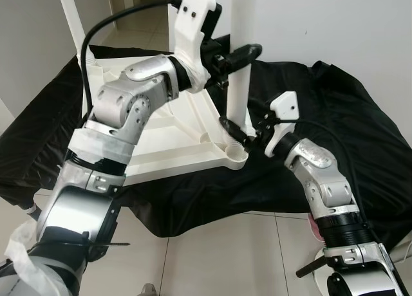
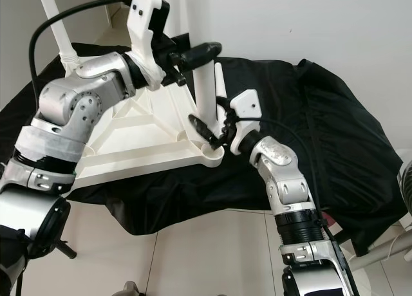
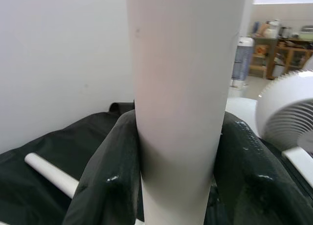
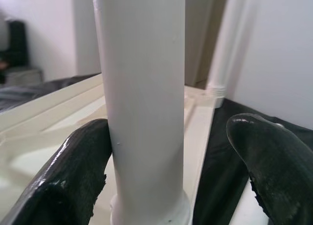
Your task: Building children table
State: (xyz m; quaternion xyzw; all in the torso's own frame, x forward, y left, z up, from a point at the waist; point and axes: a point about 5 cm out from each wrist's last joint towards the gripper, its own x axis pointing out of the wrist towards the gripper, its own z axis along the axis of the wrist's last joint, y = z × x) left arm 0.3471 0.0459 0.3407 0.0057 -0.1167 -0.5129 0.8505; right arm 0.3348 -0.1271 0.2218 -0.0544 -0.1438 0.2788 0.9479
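My left end effector [image 1: 248, 53] clamps the white leg [image 1: 239, 83] high, keeping it upright in the tabletop [image 1: 174, 138] corner; right end effector [image 1: 239, 136] stands apart beside its base.

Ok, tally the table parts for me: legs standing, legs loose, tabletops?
Standing legs: 2, the near leg, gripped by the left gripper with the right gripper open around its base, and the far leg.
Loose legs: 1, the loose leg on the black cloth.
Tabletops: 1, the tabletop, upside down.
Total: 4.
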